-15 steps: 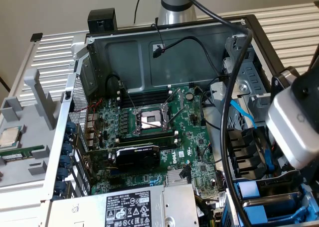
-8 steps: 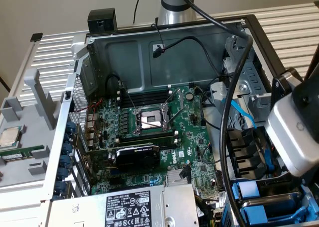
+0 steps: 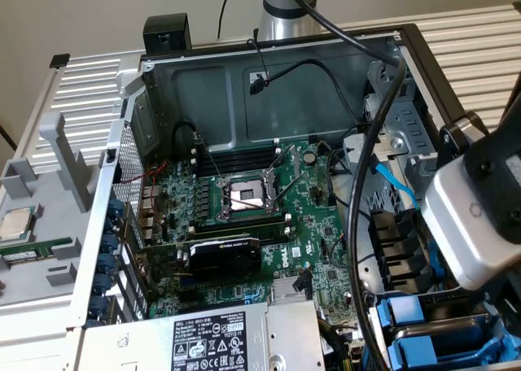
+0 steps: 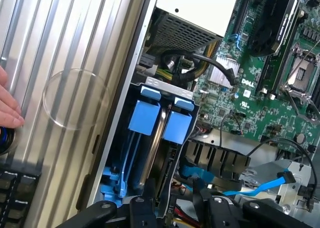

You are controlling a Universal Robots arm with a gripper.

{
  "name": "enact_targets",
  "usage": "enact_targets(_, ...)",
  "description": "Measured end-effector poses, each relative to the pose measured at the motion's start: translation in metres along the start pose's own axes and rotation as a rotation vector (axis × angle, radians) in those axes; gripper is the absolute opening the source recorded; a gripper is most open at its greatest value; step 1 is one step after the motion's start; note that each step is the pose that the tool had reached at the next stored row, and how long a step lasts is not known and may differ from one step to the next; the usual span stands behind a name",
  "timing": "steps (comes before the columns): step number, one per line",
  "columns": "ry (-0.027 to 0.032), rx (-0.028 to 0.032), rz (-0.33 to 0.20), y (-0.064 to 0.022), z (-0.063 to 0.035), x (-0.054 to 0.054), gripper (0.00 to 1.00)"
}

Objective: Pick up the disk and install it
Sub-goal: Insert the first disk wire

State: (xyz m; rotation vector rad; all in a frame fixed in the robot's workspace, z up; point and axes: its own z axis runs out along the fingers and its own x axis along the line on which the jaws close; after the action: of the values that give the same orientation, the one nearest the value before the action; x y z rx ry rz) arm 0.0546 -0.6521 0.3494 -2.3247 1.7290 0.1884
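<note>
Surface (image 3: 480,54): light ribbed metal, open PC case (image 3: 285,86) lying flat on it, taking up most of the exterior view. Plain beige wall (image 3: 81,13) behind, at 12 o'clock. Grey tray (image 3: 49,192) at 9 o'clock holds a loose CPU chip (image 3: 16,223) and a RAM stick (image 3: 32,249).

Inside the case, the motherboard (image 3: 317,224) is at centre with its socket open. The PSU (image 3: 203,338) with a black-white label is at 6 o'clock. The arm (image 3: 476,216) comes in at 3 o'clock and hangs over the blue-lined drive bay at 5 o'clock.

Wrist view:
- The same ribbed surface runs alongside the case. A hand (image 4: 7,103) rests on it at the frame edge, beside a black keyboard-like block (image 4: 15,188).
- The bay (image 4: 112,138) sits between the case wall and the motherboard, just beside the PSU end.
- The disk (image 4: 154,148) stands on edge inside the bay. Its silver side shows, with two blue carrier tabs (image 4: 145,118) at the far end, toward the PSU.
- The gripper (image 4: 172,195) is right at the disk's near end, in line with it. That end runs in under the gripper.
- Can't tell whether the gripper is clamped on the disk or released, because the contact is hidden.
- A light blue SATA cable (image 4: 260,188) lies loose near the gripper, on the motherboard side.
</note>
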Motion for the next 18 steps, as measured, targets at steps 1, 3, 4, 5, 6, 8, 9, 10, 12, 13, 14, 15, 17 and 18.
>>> enact_targets(1,-0.0056,0.0018,0.001,0.0011,-0.0001,0.000,0.43)
enact_targets(3,-0.0184,0.0061,0.002,0.0021,-0.0001,-0.001,0.43)
enact_targets(4,-0.0206,0.0070,0.003,0.0023,-0.0002,0.000,0.43)
enact_targets(5,-0.0216,0.0074,0.004,0.0026,-0.0004,0.001,0.43)
enact_targets(6,-0.0222,0.0078,0.004,0.0030,-0.0006,0.002,0.43)
enact_targets(8,-0.0255,0.0093,0.006,0.0038,-0.0013,0.005,0.43)
enact_targets(9,-0.0298,0.0107,0.006,0.0042,-0.0016,0.006,0.43)
enact_targets(10,-0.0354,0.0125,0.007,0.0046,-0.0019,0.008,0.43)
enact_targets(12,-0.0492,0.0171,0.009,0.0051,-0.0018,0.009,0.43)
enact_targets(13,-0.0566,0.0196,0.010,0.0051,-0.0016,0.009,0.43)
enact_targets(14,-0.0624,0.0216,0.011,0.0052,-0.0012,0.009,0.43)
enact_targets(15,-0.0662,0.0232,0.013,0.0053,-0.0010,0.010,0.43)
enact_targets(17,-0.0702,0.0251,0.015,0.0056,-0.0003,0.010,0.43)
enact_targets(18,-0.0710,0.0257,0.017,0.0056,-0.0002,0.011,0.43)
